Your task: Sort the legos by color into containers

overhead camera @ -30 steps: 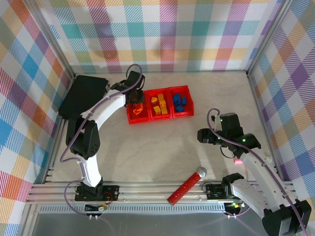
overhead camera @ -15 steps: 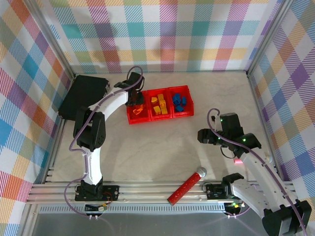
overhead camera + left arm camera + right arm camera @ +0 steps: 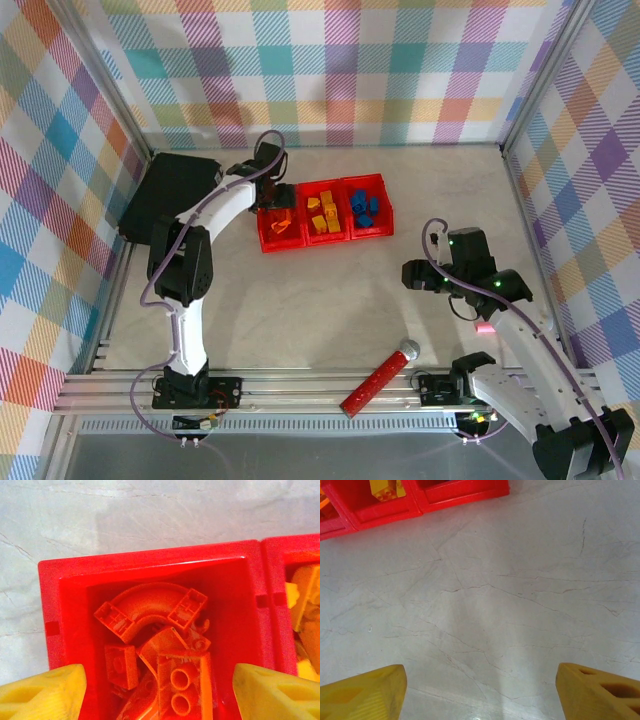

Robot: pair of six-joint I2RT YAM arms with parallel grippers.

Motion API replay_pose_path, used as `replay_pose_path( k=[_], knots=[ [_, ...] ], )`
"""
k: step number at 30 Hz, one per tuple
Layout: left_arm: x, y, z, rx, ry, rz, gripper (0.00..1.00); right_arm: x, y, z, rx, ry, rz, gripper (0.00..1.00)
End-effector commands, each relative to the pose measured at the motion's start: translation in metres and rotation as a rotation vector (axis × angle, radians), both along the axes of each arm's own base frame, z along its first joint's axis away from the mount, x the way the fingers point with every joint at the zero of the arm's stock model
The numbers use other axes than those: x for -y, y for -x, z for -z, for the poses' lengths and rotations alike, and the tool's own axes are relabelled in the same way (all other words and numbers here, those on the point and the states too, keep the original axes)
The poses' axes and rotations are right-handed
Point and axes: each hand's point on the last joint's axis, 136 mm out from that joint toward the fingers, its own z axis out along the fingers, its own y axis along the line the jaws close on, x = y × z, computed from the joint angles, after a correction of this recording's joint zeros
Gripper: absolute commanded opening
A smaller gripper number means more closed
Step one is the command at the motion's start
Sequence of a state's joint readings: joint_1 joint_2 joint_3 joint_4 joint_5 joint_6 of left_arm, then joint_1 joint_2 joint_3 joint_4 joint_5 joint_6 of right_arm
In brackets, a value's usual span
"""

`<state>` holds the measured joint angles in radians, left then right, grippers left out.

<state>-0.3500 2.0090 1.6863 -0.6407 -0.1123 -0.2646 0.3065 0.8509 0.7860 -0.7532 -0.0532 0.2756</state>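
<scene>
Holding orange, yellow, blue legos [image 3: 322,212] apart: containers [image 3: 150,555]. Left end effector [image 3: 159,685], right end effector [image 3: 480,685] spread, empty.

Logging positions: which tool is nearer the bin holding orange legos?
Left. The left tool hovers open directly above that bin; the right tool sits far off, over bare table.

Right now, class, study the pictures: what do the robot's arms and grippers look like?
Both the left arm and right arm have white links with black joints, and a lilac cable loops along each. Small green lights glow on the right one. The fingers are yellow plastic wedges.
</scene>
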Motion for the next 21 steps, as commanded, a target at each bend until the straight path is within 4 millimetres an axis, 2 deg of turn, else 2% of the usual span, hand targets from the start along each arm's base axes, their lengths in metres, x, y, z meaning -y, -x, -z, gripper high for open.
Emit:
replay_pose_path(
  k=[1, 2, 4, 8, 11, 14, 16, 19, 21],
  knots=[
    [-0.002, 0.008, -0.067, 0.147, 0.068, 0.019, 0.91, 0.003, -0.007, -0.012, 0.029, 0.014, 0.014, 0.83],
    [-0.005, 0.013, -0.079, 0.181, 0.072, 0.016, 1.0, 0.004, -0.009, -0.012, 0.03, 0.017, 0.018, 0.87],
    [-0.011, 0.023, -0.103, 0.254, 0.085, 0.012, 1.0, 0.004, -0.013, -0.015, 0.038, 0.02, 0.026, 0.99],
    [-0.033, 0.056, -0.148, 0.408, 0.081, -0.009, 1.0, 0.004, -0.024, -0.02, 0.064, 0.025, 0.042, 0.99],
    [-0.06, 0.086, -0.167, 0.533, 0.042, -0.069, 1.0, 0.007, -0.036, -0.022, 0.091, 0.044, 0.062, 0.99],
    [-0.094, 0.118, -0.161, 0.604, -0.04, -0.151, 1.0, 0.022, -0.054, -0.027, 0.182, 0.137, 0.101, 0.99],
    [-0.101, 0.135, -0.154, 0.663, -0.053, -0.136, 1.0, 0.033, -0.067, -0.032, 0.283, 0.21, 0.12, 0.99],
    [-0.115, 0.159, -0.135, 0.723, -0.086, -0.148, 1.0, 0.031, -0.081, -0.042, 0.503, 0.267, 0.054, 0.99],
    [-0.121, 0.17, -0.126, 0.767, -0.098, -0.141, 1.0, 0.027, -0.086, -0.041, 0.618, 0.304, -0.001, 0.99]
  ],
)
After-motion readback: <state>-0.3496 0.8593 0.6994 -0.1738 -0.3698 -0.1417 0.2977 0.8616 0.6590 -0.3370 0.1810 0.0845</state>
